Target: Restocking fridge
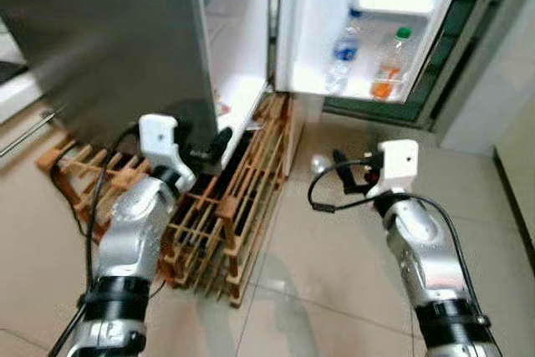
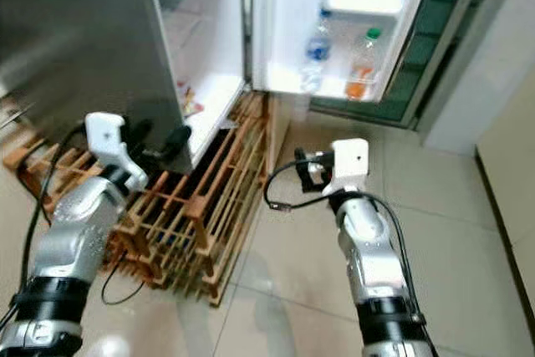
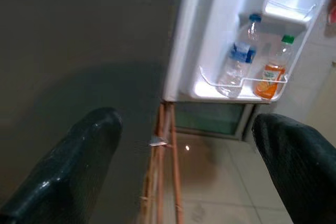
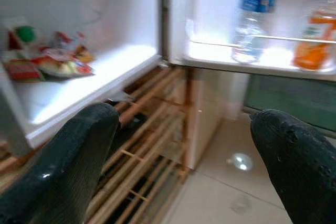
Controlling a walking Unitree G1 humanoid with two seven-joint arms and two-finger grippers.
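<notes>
The fridge stands open. Its white right door has a lit shelf (image 1: pixel 359 89) holding a clear water bottle (image 1: pixel 343 52) with a blue label and an orange drink bottle (image 1: pixel 389 64) with a green cap. Several colourful food packets (image 4: pixel 47 59) lie on the low inner shelf. My left gripper (image 1: pixel 209 146) is open and empty, close against the lower edge of the fridge's grey side wall (image 1: pixel 109 39). My right gripper (image 1: pixel 351 171) is open and empty too, held over the floor tiles below the door shelf, well short of the bottles.
A wooden slatted pallet (image 1: pixel 226 223) lies under and in front of the fridge, between my arms. Beige floor tiles (image 1: pixel 334 290) spread out to the right. A dark green frame (image 1: pixel 435 81) and a white wall stand behind the open door.
</notes>
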